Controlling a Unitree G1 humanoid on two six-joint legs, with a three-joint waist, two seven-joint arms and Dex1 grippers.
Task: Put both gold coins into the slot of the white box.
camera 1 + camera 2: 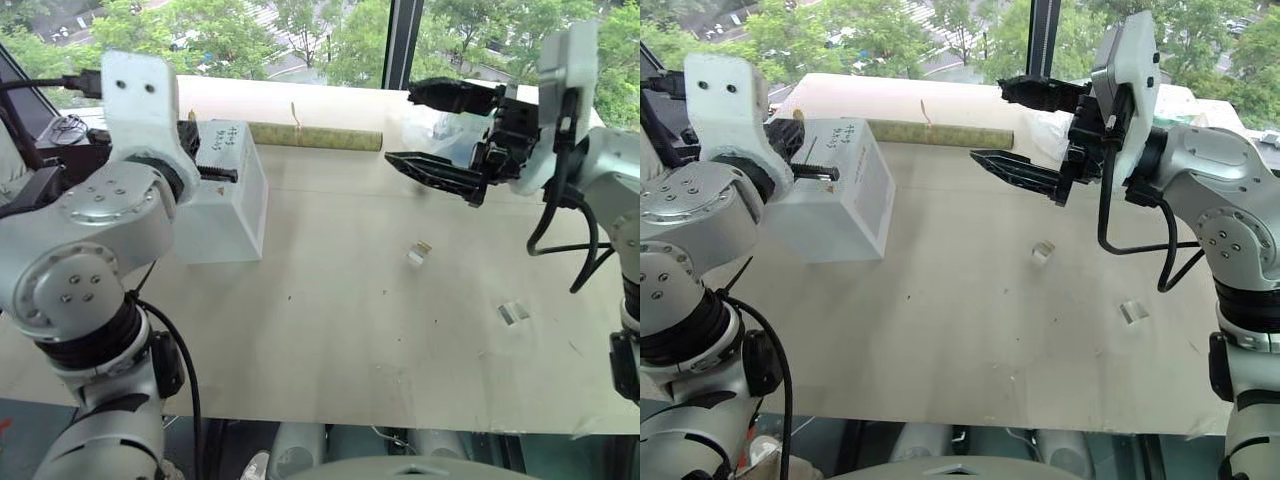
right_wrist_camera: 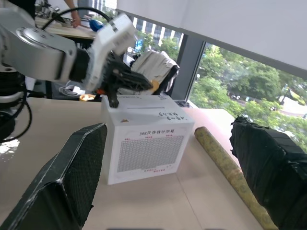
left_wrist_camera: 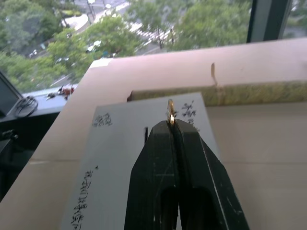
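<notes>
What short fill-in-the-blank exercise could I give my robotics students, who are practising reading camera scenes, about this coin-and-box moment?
1. The left gripper is shut on a gold ____.
2. The coin is held above the top of the white ____.
3. The right gripper has its fingers wide ____.
4. Behind the white box a long ____ lies on the table.

Missing words: coin; box; open; roll

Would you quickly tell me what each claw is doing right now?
Left claw: shut on a gold coin.
Right claw: open, empty.
</notes>
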